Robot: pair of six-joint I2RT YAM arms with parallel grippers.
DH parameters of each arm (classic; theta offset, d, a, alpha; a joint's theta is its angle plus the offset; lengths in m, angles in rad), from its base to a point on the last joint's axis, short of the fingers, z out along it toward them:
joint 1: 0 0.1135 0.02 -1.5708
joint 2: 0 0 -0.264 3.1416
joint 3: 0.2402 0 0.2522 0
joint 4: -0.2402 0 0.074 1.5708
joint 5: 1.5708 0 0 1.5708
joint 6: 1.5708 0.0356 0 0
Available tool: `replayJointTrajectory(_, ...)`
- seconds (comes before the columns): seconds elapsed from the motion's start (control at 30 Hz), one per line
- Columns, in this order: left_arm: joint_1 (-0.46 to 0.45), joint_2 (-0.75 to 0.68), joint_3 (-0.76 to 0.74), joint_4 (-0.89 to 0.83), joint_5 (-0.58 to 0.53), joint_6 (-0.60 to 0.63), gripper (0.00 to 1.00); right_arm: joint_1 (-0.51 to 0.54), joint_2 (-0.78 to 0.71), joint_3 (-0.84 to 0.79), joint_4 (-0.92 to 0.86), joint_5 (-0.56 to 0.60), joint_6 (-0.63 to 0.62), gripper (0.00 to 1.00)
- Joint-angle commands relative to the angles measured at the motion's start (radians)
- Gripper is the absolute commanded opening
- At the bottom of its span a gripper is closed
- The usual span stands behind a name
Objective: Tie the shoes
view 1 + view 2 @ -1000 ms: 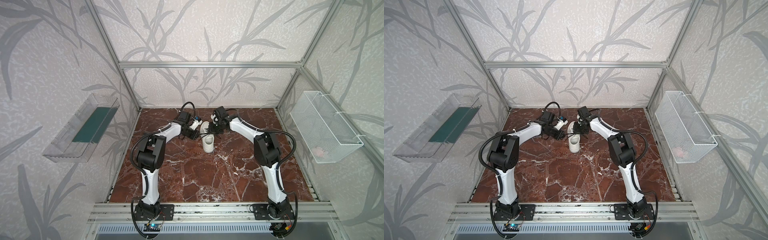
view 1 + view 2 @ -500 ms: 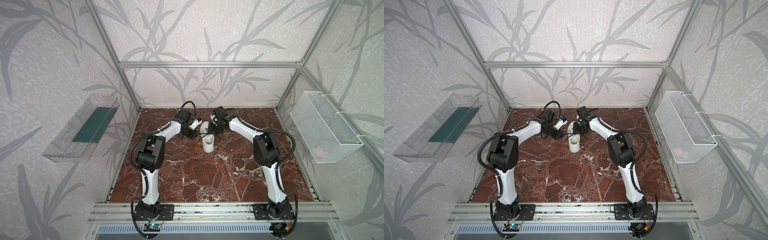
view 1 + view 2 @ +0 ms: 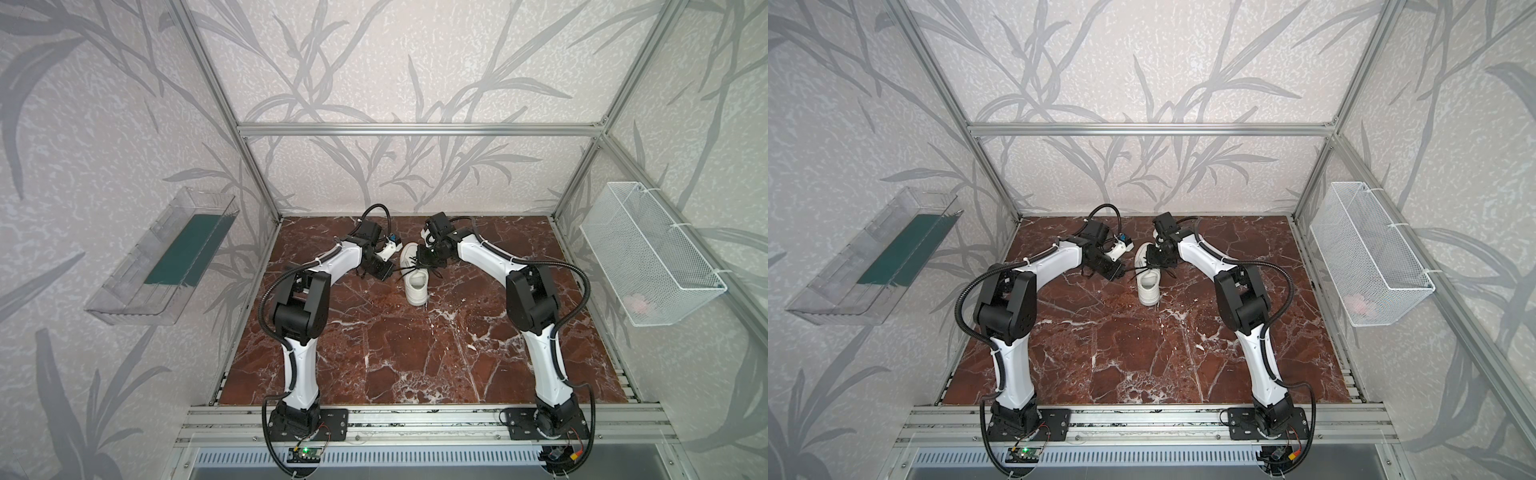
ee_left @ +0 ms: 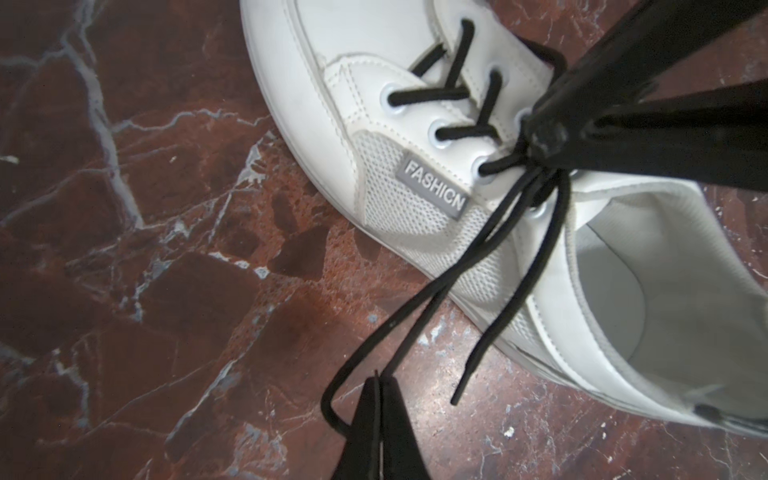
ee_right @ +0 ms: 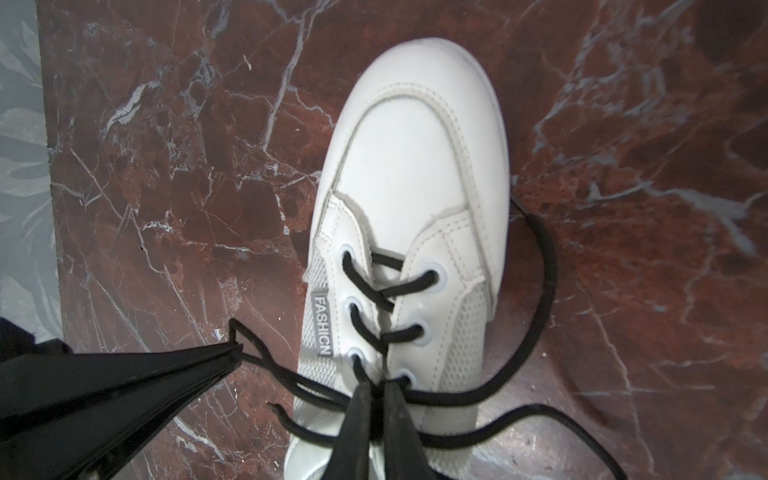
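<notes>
Top view: white low-top sneaker (image 3: 415, 282) mid-rear on red marble tabletop (image 3: 415, 353).

Left wrist: left hand (image 4: 376, 380) pinched on thin black lace (image 4: 449, 286) loop.

Right wrist: right hand (image 5: 376, 386) nearly closed at lace crossing, apparently pinning it.

Laces limp, likely slippery; best gripped near loop bends.

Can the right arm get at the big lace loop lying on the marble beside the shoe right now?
Probably not yet: the right pincer is shut on the laces at the knot of the shoe. The loop itself lies uncovered on the marble, so letting go would free the way.
</notes>
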Motion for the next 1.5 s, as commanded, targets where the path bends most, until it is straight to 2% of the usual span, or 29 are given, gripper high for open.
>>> replayJointTrajectory(0.0, 0.002, -0.044, 0.003, 0.026, 0.078, -0.009, 0.22, 0.0, 0.007, 0.017, -0.024, -0.035, -0.002, 0.14)
replayJointTrajectory(0.03, 0.001, -0.056, -0.012, 0.054, 0.087, -0.02, 0.3, 0.0, -0.001, 0.011, -0.007, -0.054, 0.007, 0.17)
replayJointTrajectory(0.13, 0.005, -0.088, -0.052, 0.109, 0.088, -0.036, 0.41, -0.003, -0.032, -0.007, 0.034, -0.092, 0.029, 0.24)
replayJointTrajectory(0.23, 0.022, -0.123, -0.08, 0.148, 0.091, -0.068, 0.47, -0.02, -0.077, -0.023, 0.055, -0.12, 0.042, 0.32)
replayJointTrajectory(0.43, 0.087, -0.202, -0.166, 0.296, 0.167, -0.188, 0.6, -0.062, -0.198, -0.107, 0.115, -0.149, 0.043, 0.48)
replayJointTrajectory(0.47, 0.095, -0.221, -0.186, 0.327, 0.169, -0.213, 0.64, -0.07, -0.226, -0.132, 0.131, -0.144, 0.038, 0.57)
replayJointTrajectory(0.5, 0.103, -0.239, -0.205, 0.359, 0.173, -0.237, 0.96, -0.079, -0.25, -0.157, 0.145, -0.14, 0.03, 0.68)
replayJointTrajectory(0.53, 0.112, -0.263, -0.233, 0.407, 0.184, -0.265, 0.99, -0.087, -0.285, -0.189, 0.16, -0.134, 0.021, 0.81)
replayJointTrajectory(0.57, 0.123, -0.289, -0.268, 0.472, 0.189, -0.297, 0.99, -0.097, -0.32, -0.219, 0.177, -0.129, 0.013, 0.89)
replayJointTrajectory(0.6, 0.133, -0.313, -0.31, 0.543, 0.191, -0.341, 0.99, -0.105, -0.355, -0.249, 0.189, -0.123, 0.006, 0.92)
replayJointTrajectory(0.73, 0.179, -0.404, -0.444, 0.744, 0.204, -0.479, 0.99, -0.144, -0.513, -0.409, 0.294, -0.074, -0.038, 0.98)
replayJointTrajectory(0.83, 0.219, -0.471, -0.54, 0.883, 0.207, -0.574, 0.99, -0.165, -0.696, -0.617, 0.44, 0.053, -0.107, 1.0)
replayJointTrajectory(0.93, 0.251, -0.566, -0.695, 1.104, 0.166, -0.624, 0.99, -0.184, -0.861, -0.839, 0.595, 0.21, -0.218, 0.99)
replayJointTrajectory(1.0, 0.257, -0.638, -0.813, 1.252, 0.095, -0.565, 0.99, -0.216, -0.941, -0.965, 0.664, 0.304, -0.262, 0.99)
replayJointTrajectory(1.07, 0.258, -0.707, -0.905, 1.317, -0.057, -0.546, 0.99, -0.258, -0.987, -1.052, 0.693, 0.365, -0.276, 0.99)
replayJointTrajectory(1.13, 0.263, -0.783, -0.955, 1.275, -0.202, -0.515, 0.99, -0.29, -1.028, -1.119, 0.714, 0.409, -0.307, 0.99)
replayJointTrajectory(1.23, 0.269, -0.898, -0.96, 1.071, -0.327, -0.379, 0.99, -0.3, -1.082, -1.214, 0.781, 0.519, -0.392, 0.99)
replayJointTrajectory(1.3, 0.273, -0.955, -0.969, 0.963, -0.505, -0.397, 0.99, -0.31, -1.104, -1.264, 0.836, 0.547, -0.439, 0.99)
replayJointTrajectory(1.33, 0.281, -0.967, -0.985, 0.962, -0.562, -0.398, 0.99, -0.316, -1.108, -1.281, 0.856, 0.553, -0.449, 0.99)
replayJointTrajectory(1.37, 0.295, -0.983, -1.01, 0.966, -0.581, -0.375, 0.99, -0.323, -1.108, -1.298, 0.879, 0.557, -0.456, 0.99)
replayJointTrajectory(1.47, 0.329, -1.0, -1.073, 1.004, -0.544, -0.346, 0.99, -0.34, -1.09, -1.34, 0.941, 0.535, -0.472, 0.99)
